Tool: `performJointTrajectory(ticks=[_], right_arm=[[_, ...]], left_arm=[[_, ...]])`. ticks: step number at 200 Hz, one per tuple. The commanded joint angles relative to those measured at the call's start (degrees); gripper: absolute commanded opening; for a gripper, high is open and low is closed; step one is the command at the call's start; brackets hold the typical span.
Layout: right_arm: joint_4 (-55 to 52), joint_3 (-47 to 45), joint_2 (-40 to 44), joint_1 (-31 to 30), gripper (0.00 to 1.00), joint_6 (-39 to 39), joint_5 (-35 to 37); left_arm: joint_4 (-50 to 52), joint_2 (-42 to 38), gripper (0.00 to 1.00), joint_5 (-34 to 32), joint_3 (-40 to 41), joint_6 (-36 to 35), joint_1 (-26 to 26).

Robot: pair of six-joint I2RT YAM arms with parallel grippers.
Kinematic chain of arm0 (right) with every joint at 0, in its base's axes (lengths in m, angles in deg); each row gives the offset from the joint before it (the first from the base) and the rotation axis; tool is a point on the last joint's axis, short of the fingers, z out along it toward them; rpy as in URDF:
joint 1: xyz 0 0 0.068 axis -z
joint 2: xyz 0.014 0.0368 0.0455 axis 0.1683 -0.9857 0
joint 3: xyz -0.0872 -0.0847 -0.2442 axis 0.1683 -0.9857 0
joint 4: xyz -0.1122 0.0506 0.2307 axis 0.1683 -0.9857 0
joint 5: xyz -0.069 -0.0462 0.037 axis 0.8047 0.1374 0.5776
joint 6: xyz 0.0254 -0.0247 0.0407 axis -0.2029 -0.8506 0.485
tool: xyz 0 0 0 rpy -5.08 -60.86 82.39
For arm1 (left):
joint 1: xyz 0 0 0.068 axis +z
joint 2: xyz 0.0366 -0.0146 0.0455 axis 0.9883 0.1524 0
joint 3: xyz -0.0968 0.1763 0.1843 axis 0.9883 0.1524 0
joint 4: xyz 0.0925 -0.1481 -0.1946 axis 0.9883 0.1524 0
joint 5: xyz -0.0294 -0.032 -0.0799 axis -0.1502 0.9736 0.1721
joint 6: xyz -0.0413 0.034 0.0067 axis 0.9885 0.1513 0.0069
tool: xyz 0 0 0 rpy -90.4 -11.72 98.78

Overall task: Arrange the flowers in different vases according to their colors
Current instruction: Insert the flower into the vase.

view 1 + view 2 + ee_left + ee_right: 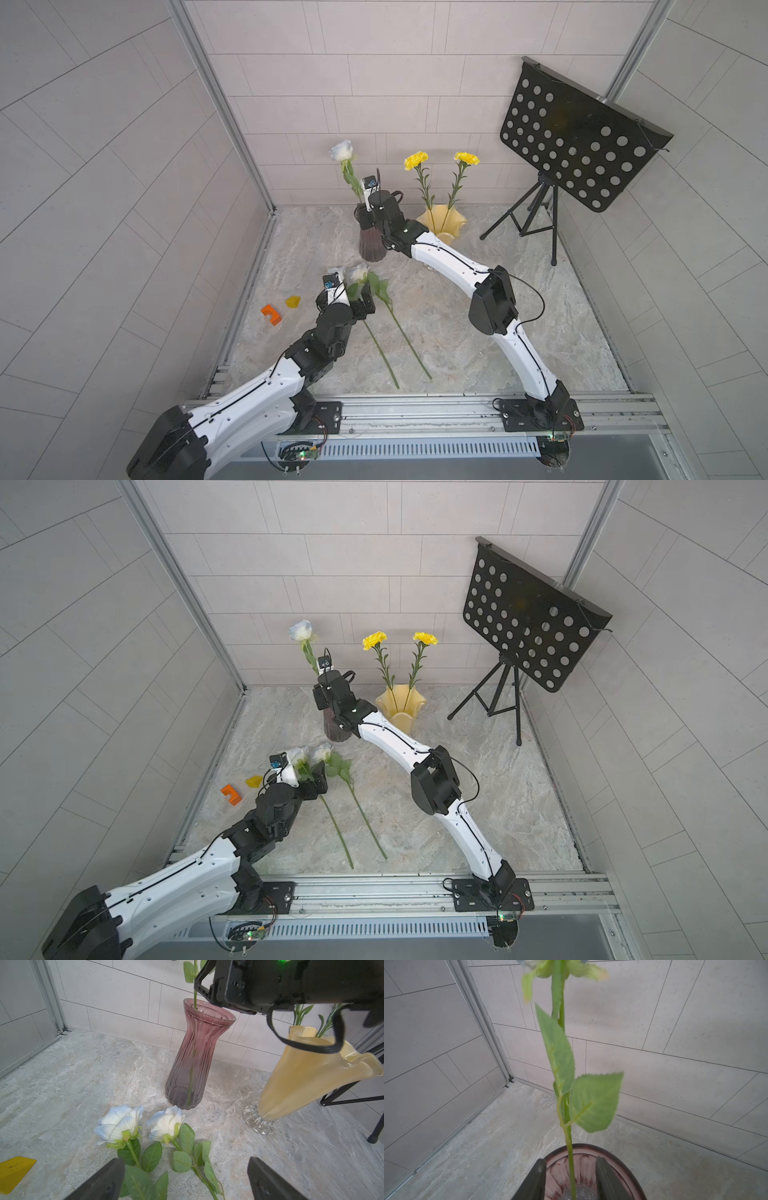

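We have the right gripper (570, 1162) over the mouth of the purple vase (191, 1059), jaws apart, with a gap on each side of the stem, so it's released. The white rose (342, 150) stands in the purple vase. Both yellow flowers (416, 160) (466, 158) are in the yellow vase (307, 1076). We see two more roses (118, 1124) (166, 1122) lying side by side on the table (457, 316), heads toward the purple vase. The left gripper (185, 1161) hangs over their leaves, jaws wide, holding nothing.
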Motion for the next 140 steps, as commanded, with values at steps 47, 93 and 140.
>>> performJointTrajectory(ticks=[47, 93, 140], right_arm=[[-6.94, -11.05, 18.61, -1.41, 0.46, 0.23, -0.55], [-13.18, -34.78, 36.95, -2.97, 0.47, 5.57, -3.28], [-25.31, -53.86, 42.68, -8.93, 0.5, 7.7, -4.59]], left_arm=[[3.28, -3.1, 1.0, -8.65, 0.9, 5.71, 0.16], [21.92, -9.39, 1.0, -3.91, -1.95, 14.86, 4.29], [38.74, -19.13, 1.0, -0.69, -2.07, 18.95, 6.07]])
